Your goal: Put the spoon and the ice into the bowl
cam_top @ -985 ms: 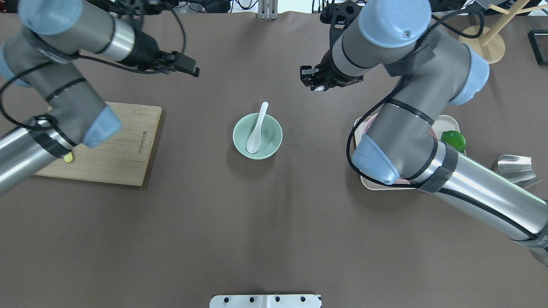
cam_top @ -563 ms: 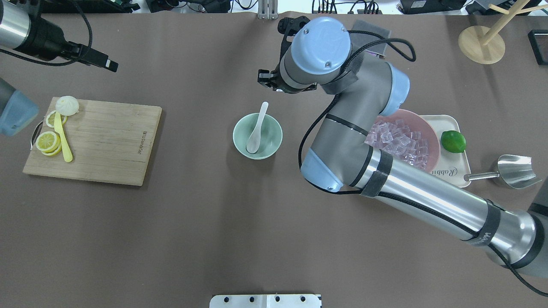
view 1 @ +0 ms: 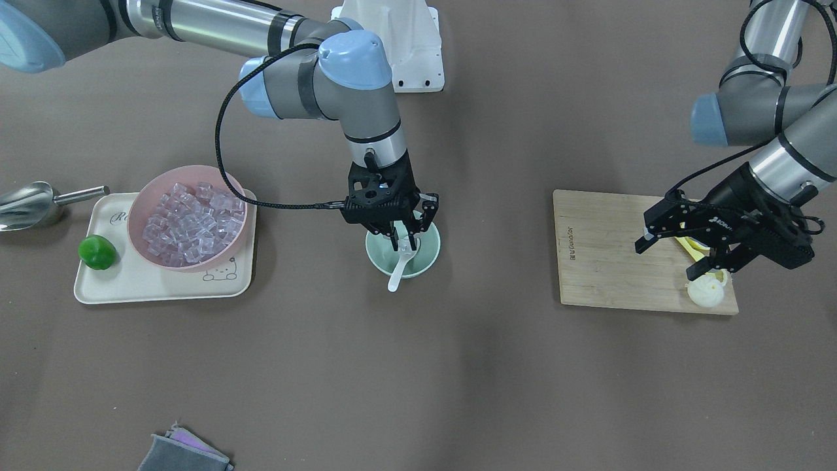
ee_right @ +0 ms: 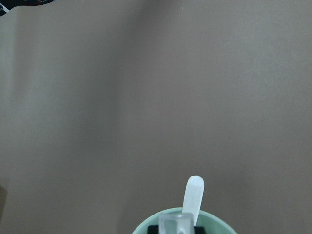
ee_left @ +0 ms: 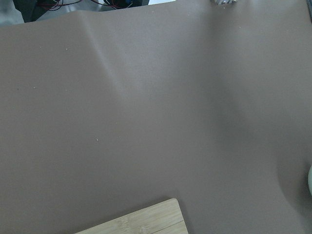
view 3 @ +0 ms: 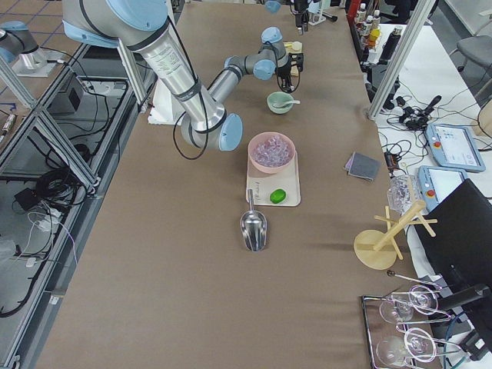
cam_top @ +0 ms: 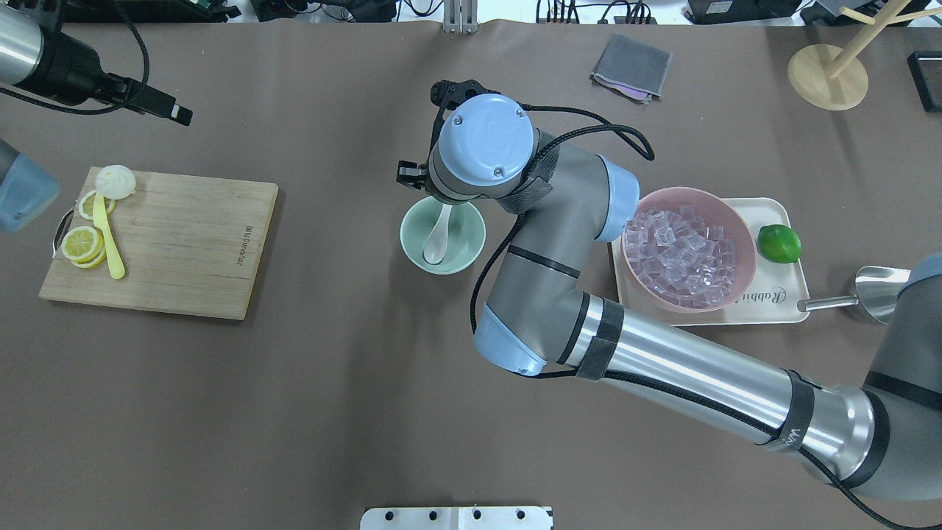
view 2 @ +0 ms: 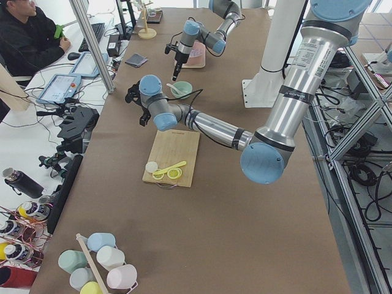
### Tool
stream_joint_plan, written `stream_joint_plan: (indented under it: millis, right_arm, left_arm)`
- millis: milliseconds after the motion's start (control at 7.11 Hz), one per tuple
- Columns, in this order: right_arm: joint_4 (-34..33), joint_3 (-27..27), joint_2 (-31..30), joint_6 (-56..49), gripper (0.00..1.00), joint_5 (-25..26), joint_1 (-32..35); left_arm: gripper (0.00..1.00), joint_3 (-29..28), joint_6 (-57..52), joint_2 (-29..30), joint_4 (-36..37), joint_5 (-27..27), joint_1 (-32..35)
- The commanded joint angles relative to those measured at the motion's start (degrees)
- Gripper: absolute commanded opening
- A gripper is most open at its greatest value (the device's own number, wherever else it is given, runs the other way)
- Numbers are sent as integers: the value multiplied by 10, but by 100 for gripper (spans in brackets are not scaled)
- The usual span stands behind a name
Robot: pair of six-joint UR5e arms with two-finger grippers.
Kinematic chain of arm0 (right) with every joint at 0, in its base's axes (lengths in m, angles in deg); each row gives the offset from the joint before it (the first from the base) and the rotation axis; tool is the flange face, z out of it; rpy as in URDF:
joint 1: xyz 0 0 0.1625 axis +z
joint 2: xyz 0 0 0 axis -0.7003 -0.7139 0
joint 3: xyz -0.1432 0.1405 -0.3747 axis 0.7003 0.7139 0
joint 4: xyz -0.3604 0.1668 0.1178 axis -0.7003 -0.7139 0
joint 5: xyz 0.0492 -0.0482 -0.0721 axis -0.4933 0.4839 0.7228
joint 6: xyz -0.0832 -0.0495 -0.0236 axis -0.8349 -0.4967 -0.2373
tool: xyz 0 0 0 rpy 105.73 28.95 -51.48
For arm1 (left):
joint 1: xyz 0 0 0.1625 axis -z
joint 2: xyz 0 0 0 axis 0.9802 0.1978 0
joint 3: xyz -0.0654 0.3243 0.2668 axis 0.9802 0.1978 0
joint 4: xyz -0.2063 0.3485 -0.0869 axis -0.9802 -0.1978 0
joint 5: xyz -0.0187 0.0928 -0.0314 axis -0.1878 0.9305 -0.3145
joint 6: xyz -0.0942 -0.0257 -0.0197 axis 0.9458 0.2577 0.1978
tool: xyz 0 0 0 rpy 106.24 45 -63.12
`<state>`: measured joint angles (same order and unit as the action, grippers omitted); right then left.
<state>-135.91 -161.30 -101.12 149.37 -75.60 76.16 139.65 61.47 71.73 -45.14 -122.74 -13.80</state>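
The mint-green bowl [cam_top: 416, 254] stands mid-table with the white spoon [cam_top: 439, 237] lying in it, handle over the far rim. My right gripper [view 1: 410, 229] hangs just above the bowl [view 1: 429, 256], shut on a clear ice cube [ee_right: 175, 224] that shows at the bottom of the right wrist view, above the spoon handle [ee_right: 193, 195]. In the overhead view the wrist hides the fingers. Several more ice cubes [cam_top: 684, 254] fill the pink bowl [cam_top: 745, 269]. My left gripper [view 1: 670, 255] is open and empty, above the far end of the cutting board [cam_top: 184, 250].
The pink bowl and a lime [cam_top: 778, 243] sit on a cream tray [cam_top: 780, 313], with a steel scoop [cam_top: 879, 291] beside it. Lemon slices [cam_top: 81, 243] and a yellow utensil [cam_top: 110, 246] lie on the board. A grey cloth [cam_top: 631, 68] and a wooden stand [cam_top: 828, 77] are at the far side.
My right arm has swung left, and its gripper has come from beyond the bowl to right over it. My left gripper has drawn back towards the far left.
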Motion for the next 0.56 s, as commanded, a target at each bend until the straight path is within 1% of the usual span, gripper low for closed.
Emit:
stream_joint_plan:
  millis: [0, 141, 281, 422]
  right_arm:
    - [0, 7, 4, 17, 99, 1, -6]
    - [-2, -3, 3, 17, 99, -4, -5]
    - [-15, -20, -2, 14, 99, -32, -3]
    - [-61, -57, -11, 8, 99, -70, 26]
  left_arm:
    - [98, -7, 0, 6, 1, 0, 1]
    - [98, -8, 0, 6, 1, 0, 2]
    - [98, -8, 7, 5, 1, -1, 3]
    - [98, -12, 7, 2, 1, 0, 10]
